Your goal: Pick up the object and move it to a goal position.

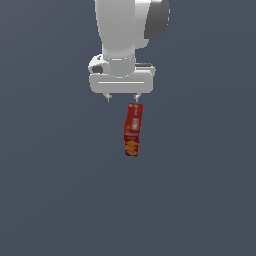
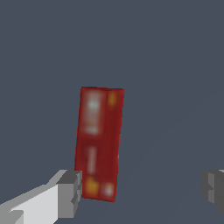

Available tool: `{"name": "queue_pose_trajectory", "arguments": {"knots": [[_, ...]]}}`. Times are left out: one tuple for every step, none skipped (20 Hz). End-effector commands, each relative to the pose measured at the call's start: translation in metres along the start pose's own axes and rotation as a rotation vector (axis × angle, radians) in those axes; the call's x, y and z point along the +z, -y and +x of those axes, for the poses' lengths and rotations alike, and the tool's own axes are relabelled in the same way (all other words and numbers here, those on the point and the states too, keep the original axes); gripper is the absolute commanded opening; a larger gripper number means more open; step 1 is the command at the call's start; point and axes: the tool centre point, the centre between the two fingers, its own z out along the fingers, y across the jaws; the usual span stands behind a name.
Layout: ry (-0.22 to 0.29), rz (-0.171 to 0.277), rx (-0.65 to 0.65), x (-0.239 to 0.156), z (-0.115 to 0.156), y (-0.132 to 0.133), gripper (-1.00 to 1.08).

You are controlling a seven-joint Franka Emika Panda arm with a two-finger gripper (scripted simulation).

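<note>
The arm hangs over the grey surface [image 1: 45, 200] with its tool [image 1: 122, 97] spread wide, holding nothing. The box [image 1: 133, 129] lies below it – long axis at right angles to the line between the fingers, close beside one finger [image 2: 70, 192], far from the other, so off-centre.

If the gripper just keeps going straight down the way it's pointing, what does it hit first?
Probably the red box. The open gripper points down, and in the wrist view one finger lines up with the box's edge, so that finger would likely land on it. Depth is unclear.
</note>
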Motion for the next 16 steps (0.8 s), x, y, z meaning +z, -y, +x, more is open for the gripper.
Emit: {"name": "queue_pose_trajectory", "arguments": {"knots": [[-0.002,-0.006,0.011,0.009,0.001,0.006,1.00],[-0.004,-0.009,0.017,0.014,0.001,0.009,1.00],[-0.006,-0.012,0.023,0.019,0.001,0.013,1.00],[-0.008,-0.016,0.030,0.024,0.002,0.016,1.00],[-0.010,-0.019,0.037,0.030,0.002,0.020,1.00],[-0.012,-0.022,0.044,0.035,0.002,0.024,1.00],[-0.014,-0.024,0.049,0.039,0.002,0.027,1.00],[-0.016,-0.026,0.055,0.043,0.002,0.030,1.00],[-0.018,-0.028,0.059,0.047,0.002,0.033,1.00],[-0.019,-0.029,0.063,0.050,0.001,0.035,1.00],[-0.021,-0.031,0.067,0.053,0.001,0.037,1.00],[-0.022,-0.032,0.069,0.056,0.001,0.039,1.00],[-0.023,-0.033,0.072,0.058,0.001,0.040,1.00],[-0.024,-0.033,0.074,0.059,0.001,0.042,1.00],[-0.024,-0.034,0.075,0.060,0.001,0.042,1.00],[-0.024,-0.034,0.075,0.061,0.001,0.043,1.00]]}}
